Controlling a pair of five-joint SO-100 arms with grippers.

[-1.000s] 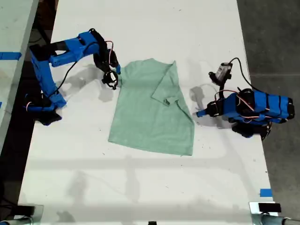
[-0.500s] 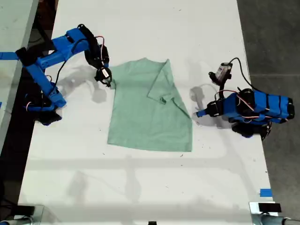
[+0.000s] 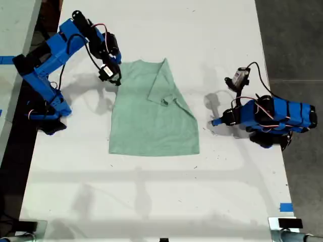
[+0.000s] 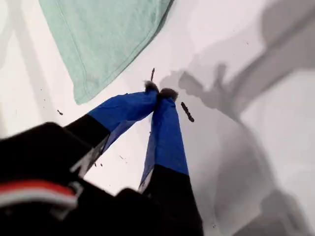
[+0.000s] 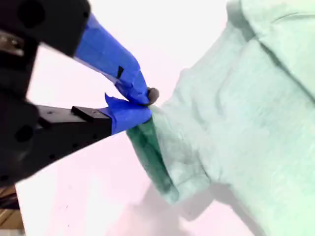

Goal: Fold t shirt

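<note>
The white table (image 3: 151,201) fills most of the exterior view, and the t shirt (image 3: 151,121) lies spread a little left of centre in it, one sleeve folded over the body so whatever is beneath that flap is hidden. My second gripper (image 5: 145,105) — at the upper left of the exterior view (image 3: 112,76) — is clamped on the shirt's bunched edge, the pinched cloth dark in shadow. My first gripper (image 4: 160,92), at that view's right (image 3: 218,121), sits with tips pressed together, holding nothing — just beside the shirt's corner, whose remainder is cut off.
</note>
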